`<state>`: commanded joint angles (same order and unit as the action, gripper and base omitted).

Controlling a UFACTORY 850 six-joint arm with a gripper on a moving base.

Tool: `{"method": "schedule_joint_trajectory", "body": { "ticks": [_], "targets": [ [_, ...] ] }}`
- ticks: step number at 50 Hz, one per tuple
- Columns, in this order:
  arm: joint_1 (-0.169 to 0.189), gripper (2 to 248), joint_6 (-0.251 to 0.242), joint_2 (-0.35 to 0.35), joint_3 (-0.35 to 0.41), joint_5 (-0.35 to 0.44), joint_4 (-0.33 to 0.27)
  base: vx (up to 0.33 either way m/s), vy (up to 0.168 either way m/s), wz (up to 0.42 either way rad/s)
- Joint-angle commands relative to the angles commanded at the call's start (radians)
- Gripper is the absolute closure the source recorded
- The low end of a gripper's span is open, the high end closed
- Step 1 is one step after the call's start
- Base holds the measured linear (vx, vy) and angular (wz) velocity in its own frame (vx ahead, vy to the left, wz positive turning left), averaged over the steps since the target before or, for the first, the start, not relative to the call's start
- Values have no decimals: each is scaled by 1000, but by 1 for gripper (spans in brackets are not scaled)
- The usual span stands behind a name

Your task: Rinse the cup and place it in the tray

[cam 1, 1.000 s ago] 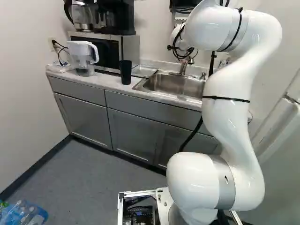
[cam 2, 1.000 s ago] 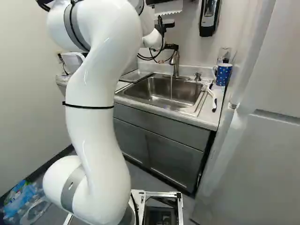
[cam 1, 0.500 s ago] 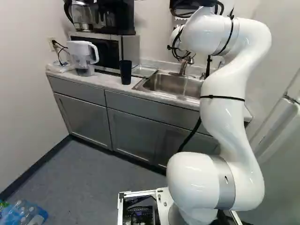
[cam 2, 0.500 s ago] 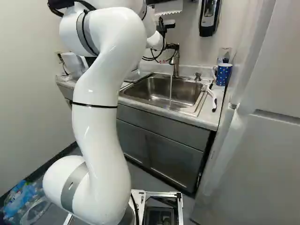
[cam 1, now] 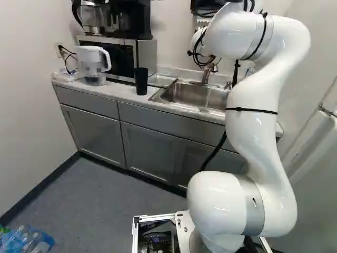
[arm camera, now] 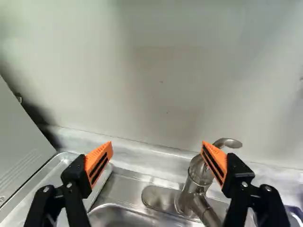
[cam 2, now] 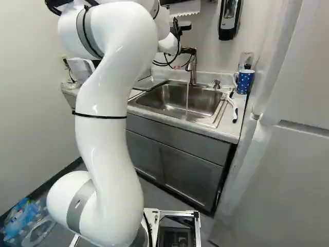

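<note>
Though near the faucet (cam 2: 193, 75), gripper (cam 2: 185, 58) with fingers wide apart; black cup (cam 1: 141, 81) upright on counter (cam 1: 118, 90), near metal tray (cam 1: 161, 79).

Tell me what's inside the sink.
In the sink, a thin stream of water falls from the faucet. The near rim covers the basin's closest side, so what lies there cannot be seen.

A coffee maker (cam 1: 126, 20) stands on a microwave (cam 1: 144, 57) upon the bench (cam 1: 117, 91), a white-lidded pitcher (cam 1: 93, 64) beside the microwave. Grey cabinets (cam 1: 92, 132) run underneath. At the right of the right base view, a white brush (cam 2: 234, 109) lies below a wall-mounted dispenser (cam 2: 229, 20). Clear plastic bottles (cam 1: 26, 240) lie on the floor (cam 1: 105, 200).
</note>
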<state>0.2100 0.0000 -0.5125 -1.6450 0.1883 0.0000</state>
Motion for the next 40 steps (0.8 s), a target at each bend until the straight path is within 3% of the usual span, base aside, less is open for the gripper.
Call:
{"method": "schedule_joint_trajectory", "body": {
  "ticks": [40],
  "targets": [
    [-57, 3, 0, 192, 231, 0, 0, 0, 0, 0]
  ]
}}
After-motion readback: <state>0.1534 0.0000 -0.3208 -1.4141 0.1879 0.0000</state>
